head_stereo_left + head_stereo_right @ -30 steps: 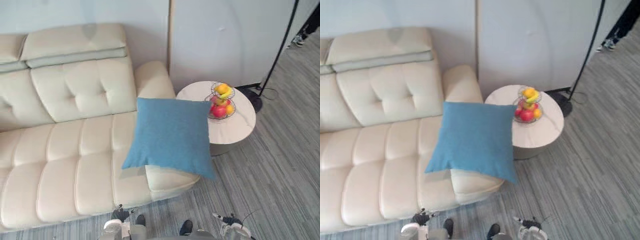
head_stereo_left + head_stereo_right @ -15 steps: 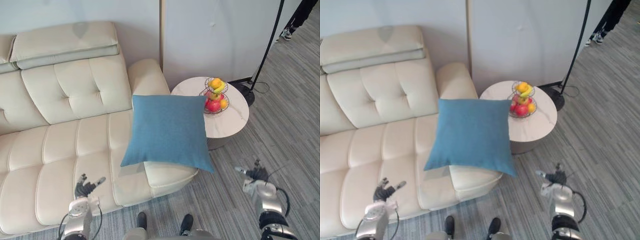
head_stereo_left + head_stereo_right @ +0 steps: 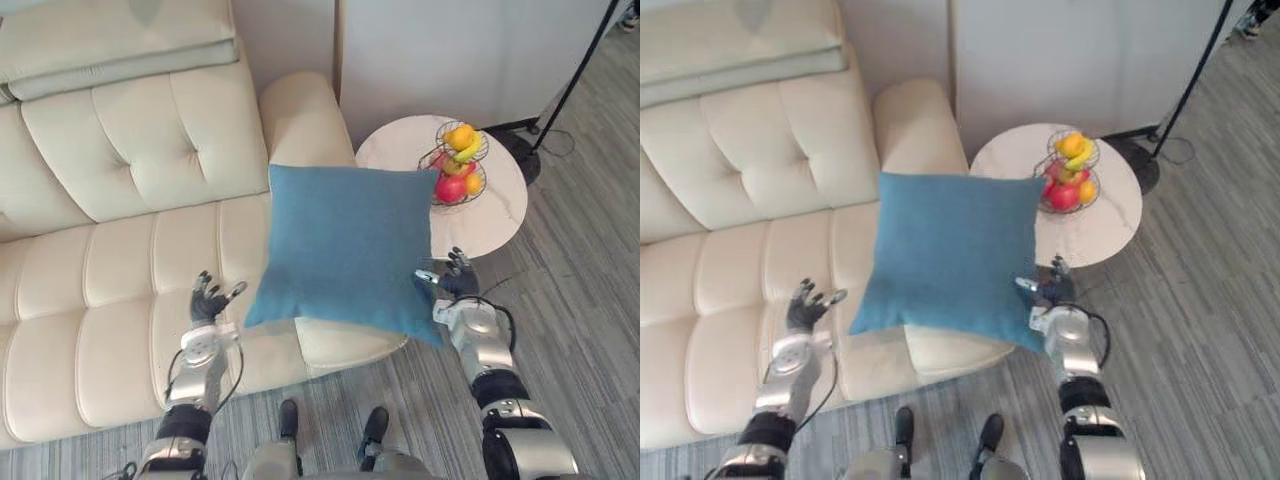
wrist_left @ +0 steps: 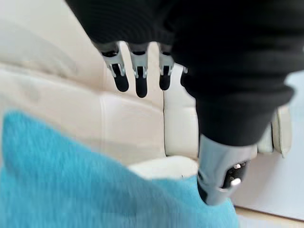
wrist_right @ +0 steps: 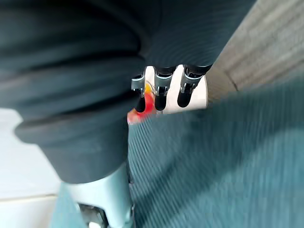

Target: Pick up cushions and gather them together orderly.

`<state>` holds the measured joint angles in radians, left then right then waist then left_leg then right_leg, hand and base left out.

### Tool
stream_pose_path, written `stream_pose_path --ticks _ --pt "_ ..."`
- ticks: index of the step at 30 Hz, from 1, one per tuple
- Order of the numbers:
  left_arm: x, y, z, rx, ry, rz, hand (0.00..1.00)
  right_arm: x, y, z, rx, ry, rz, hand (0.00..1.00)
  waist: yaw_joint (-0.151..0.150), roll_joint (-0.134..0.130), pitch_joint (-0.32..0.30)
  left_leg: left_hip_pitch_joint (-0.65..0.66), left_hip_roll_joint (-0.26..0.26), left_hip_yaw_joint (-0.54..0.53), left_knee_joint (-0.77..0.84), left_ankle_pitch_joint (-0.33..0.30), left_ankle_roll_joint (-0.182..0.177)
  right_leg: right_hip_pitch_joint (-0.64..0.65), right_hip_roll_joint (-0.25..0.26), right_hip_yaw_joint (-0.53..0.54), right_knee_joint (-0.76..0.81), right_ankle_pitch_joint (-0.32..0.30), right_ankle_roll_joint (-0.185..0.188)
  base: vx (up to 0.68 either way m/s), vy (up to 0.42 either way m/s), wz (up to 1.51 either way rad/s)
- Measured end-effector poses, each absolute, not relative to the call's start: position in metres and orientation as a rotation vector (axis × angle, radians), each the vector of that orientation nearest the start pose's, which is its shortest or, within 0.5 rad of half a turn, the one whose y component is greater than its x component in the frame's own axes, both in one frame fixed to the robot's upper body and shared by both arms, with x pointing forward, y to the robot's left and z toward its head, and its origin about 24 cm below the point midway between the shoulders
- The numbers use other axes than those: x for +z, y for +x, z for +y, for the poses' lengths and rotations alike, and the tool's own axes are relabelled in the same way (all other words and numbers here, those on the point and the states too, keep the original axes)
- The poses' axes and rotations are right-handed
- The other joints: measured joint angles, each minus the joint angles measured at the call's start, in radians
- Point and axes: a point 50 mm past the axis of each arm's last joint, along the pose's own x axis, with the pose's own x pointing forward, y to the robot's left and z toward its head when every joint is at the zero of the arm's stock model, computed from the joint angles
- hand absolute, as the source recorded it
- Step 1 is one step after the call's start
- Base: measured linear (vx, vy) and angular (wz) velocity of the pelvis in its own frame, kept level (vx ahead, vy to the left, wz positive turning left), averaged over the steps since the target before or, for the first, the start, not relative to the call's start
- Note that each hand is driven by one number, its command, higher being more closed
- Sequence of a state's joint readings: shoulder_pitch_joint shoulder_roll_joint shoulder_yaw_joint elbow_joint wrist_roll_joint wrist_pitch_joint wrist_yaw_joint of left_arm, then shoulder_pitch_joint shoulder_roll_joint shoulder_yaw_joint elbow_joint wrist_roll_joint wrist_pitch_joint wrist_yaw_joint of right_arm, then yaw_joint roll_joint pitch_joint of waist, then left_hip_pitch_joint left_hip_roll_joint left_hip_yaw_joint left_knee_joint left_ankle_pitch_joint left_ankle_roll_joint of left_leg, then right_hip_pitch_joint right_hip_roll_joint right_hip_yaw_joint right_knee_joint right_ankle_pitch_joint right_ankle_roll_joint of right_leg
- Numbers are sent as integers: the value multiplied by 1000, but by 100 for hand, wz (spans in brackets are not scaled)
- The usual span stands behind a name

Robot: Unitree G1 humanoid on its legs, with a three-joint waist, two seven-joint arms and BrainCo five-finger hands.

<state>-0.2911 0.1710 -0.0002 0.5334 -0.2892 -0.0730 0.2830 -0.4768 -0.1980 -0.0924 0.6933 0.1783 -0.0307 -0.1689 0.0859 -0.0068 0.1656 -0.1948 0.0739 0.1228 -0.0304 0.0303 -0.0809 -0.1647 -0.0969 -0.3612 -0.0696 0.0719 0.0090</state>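
A blue square cushion leans on the right armrest of the cream sofa, its lower right corner hanging past the seat's front. My left hand hovers open over the seat, just left of the cushion's lower left corner. My right hand is open at the cushion's lower right edge, fingers straight, close to the fabric; whether it touches is unclear.
A round white side table stands right of the sofa with a wire basket of fruit on it. Behind it are a pale wall panel and a black lamp pole with its base on the grey floor.
Both hands have risen toward the cushion: the left up over the seat by its left corner, the right in from the floor side to its right edge. The camera has tilted down.
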Motion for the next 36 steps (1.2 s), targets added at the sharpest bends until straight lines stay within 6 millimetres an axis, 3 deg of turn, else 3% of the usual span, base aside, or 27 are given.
stream_pose_path --ticks 4,5,8,13,21,25,28,31,36 --pt "14 312 178 271 -98 175 0 44 344 -198 -243 22 136 0 1 4 46 -26 1 2 2 0 0 -35 -5 15 9 3 4 -45 15 -8" --pt "17 315 168 250 -103 171 100 48 347 -197 -244 33 121 100 -1 4 55 -41 0 2 7 0 0 -50 -6 19 10 6 8 -65 10 -5" --pt "29 326 151 201 -90 138 100 60 357 -187 -228 42 91 100 -4 7 92 -57 1 4 15 0 0 -68 -6 38 10 7 9 -60 3 -8" --pt "41 333 153 200 -82 98 100 72 363 -185 -227 86 40 100 -6 10 100 -87 5 6 16 2 3 -105 2 50 12 16 5 -48 -3 -7" --pt "62 333 147 173 -120 7 100 76 358 -175 -180 108 -3 100 -13 14 102 -60 6 27 16 2 3 -87 1 73 10 21 2 -1 1 -7" --pt "64 307 139 120 -155 -43 100 50 328 -177 -166 131 34 100 -16 27 98 13 4 24 16 2 3 -8 -1 93 -1 21 2 59 3 -1" --pt "60 289 138 101 -182 -48 100 43 311 -177 -158 154 31 100 -25 34 94 36 4 17 16 2 2 20 -1 93 -6 20 3 43 2 6" --pt "46 263 136 82 -224 -10 100 30 286 -179 -142 172 47 100 -28 58 76 75 5 0 16 2 2 71 1 85 -9 17 8 17 5 14" --pt "42 235 135 65 -293 1 100 20 257 -178 -128 198 66 100 -31 93 40 131 5 -27 -13 -1 -1 133 1 54 -10 -6 30 -32 12 25"
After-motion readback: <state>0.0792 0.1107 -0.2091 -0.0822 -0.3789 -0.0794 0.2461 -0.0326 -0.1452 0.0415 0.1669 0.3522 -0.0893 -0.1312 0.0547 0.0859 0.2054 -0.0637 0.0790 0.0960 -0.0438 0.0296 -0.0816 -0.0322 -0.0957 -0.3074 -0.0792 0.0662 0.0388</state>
